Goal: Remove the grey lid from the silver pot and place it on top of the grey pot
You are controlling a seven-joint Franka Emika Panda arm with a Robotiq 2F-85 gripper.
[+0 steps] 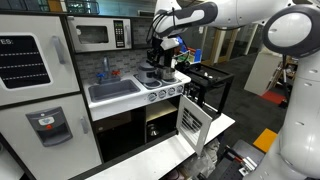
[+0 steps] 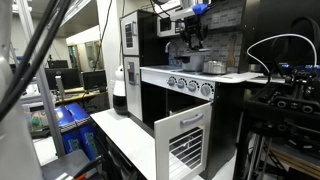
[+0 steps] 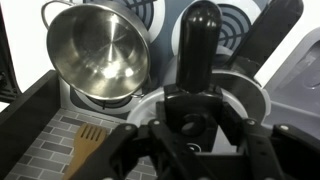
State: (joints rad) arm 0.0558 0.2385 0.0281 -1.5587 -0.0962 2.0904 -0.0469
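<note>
Silver pot (image 3: 98, 50) stands open in the wrist view, w/ a shiny bare inside, so I judge the lid is off it. The grey lid (image 3: 150, 108) is, I think, the round grey rim directly under my claw (image 3: 190, 128). A long black handle (image 3: 197, 40) sticks out from beneath it toward the top of that view. I read that as the grey pot's handle, but I can't separate pot body from lid here. Both pots sit close together, just beside each other, at the stove end of the bench (image 1: 118, 103), away from the sink (image 1: 112, 89).

Handling: the lid looks like thin, stiff plastic, prob. light, w/ a smooth surface that could slip or tilt if pinched off-centre. The best hold is the centre knob, squeezed square from above. The rim is too shallow and would tip. It will clatter rather than break, so the risk is a skewed seat, not damage.

Claw state: the finger links frame a dark knob-like shape at the middle of the wrist view, but the pads are hidden in the dark. I cannot tell if they are clamped on it or standing just clear.

Arm (image 1: 240, 12) pose: in an exterior view it reaches in high over the stove end, w/ the wrist bent straight down and the claw vertical, low over the pots.
</note>
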